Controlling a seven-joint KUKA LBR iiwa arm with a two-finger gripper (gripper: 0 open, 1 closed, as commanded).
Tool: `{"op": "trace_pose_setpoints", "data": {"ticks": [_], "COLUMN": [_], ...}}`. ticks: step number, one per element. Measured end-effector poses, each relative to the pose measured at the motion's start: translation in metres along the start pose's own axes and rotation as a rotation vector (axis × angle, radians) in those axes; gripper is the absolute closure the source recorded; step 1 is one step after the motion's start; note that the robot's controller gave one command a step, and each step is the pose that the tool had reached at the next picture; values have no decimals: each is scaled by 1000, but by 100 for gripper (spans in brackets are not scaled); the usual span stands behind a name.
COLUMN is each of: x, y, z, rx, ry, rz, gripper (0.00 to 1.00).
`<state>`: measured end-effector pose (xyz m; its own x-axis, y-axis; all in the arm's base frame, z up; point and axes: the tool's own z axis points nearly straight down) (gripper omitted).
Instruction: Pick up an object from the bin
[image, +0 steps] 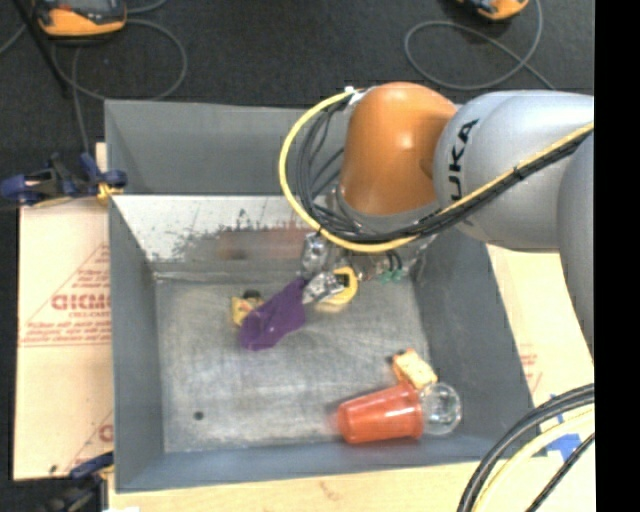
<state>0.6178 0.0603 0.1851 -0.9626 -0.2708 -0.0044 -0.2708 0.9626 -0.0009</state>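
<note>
My gripper (322, 278) hangs below the orange cover at the middle of the bin, near the back wall. A purple soft thing (272, 316) stretches from the gripper's tip down and to the left across the bin floor, and its upper end meets the gripper. A yellow ring-shaped thing (343, 292) lies right beside the gripper on its right. A small yellow and black piece (243, 305) sits just left of the purple thing.
An orange cup (380, 417) lies on its side at the front right with a clear glass (442, 408) at its mouth. A tan block (413, 369) rests just behind them. The arm and its cables cover the bin's back right.
</note>
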Motion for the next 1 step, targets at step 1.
{"op": "trace_pose_setpoints", "data": {"ticks": [1], "x": [-6], "y": [4], "z": [-32], "rx": [-1], "ry": [7], "rz": [-55], "gripper": [100]}}
